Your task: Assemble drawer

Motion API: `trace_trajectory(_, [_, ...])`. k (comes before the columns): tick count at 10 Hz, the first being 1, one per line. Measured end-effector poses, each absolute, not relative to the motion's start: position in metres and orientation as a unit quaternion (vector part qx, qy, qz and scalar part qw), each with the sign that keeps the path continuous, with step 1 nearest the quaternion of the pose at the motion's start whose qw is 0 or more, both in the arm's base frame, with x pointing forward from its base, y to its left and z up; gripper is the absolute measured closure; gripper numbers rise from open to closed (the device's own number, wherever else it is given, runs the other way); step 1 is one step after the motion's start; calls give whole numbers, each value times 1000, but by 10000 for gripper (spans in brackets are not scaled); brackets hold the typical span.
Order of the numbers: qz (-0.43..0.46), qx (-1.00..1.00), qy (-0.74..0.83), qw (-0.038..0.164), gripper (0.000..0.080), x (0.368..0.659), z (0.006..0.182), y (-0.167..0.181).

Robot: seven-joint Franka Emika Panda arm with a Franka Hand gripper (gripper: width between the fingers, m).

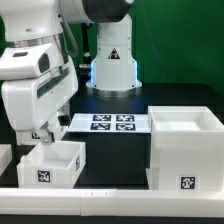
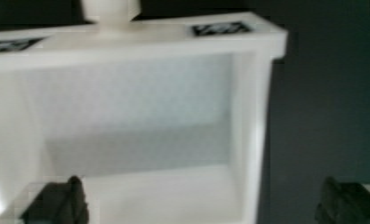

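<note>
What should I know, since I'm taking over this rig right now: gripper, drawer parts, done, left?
Gripper: jaws open, holding nothing, low over the small tray box.
Parts: the small tray box stands at the exterior view's left, apart from the large casing at its right; the marker board lies behind them.
Done: nothing joined yet.
Left: probably grasp the tray box and fit it into the casing.

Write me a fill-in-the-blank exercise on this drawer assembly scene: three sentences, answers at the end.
1. The large hollow casing stands on the exterior view's ____ side.
2. The marker board carries ____ black square tags.
3. Above the small tray box, the gripper has its jaws ____.
Missing words: right; four; open.
</note>
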State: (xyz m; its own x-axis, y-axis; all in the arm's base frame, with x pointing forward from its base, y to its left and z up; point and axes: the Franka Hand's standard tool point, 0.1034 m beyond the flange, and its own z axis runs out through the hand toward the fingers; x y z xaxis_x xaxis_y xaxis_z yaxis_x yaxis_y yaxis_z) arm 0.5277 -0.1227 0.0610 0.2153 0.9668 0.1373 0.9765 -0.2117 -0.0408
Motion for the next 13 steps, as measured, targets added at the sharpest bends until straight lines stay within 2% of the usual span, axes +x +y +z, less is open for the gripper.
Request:
trace_trajectory(3, [-30,-773,-631,57,150,526,59,-127])
trace_trajectory(4, [-31,-771,-635,47,150,522,51,-130])
trace_trajectory(5, [-27,-771,-634,47,150,515,40,-130])
trace_trajectory(8, [-18,-778,-626,59,150,511,15,-128])
trace_trajectory(11, [-20,-779,-624,55,152,510,9,-120])
trace_trajectory(12, [-20,-781,-621,55,327,510,9,-121])
trace_trajectory(13, [-20,-782,-620,55,327,510,9,-121])
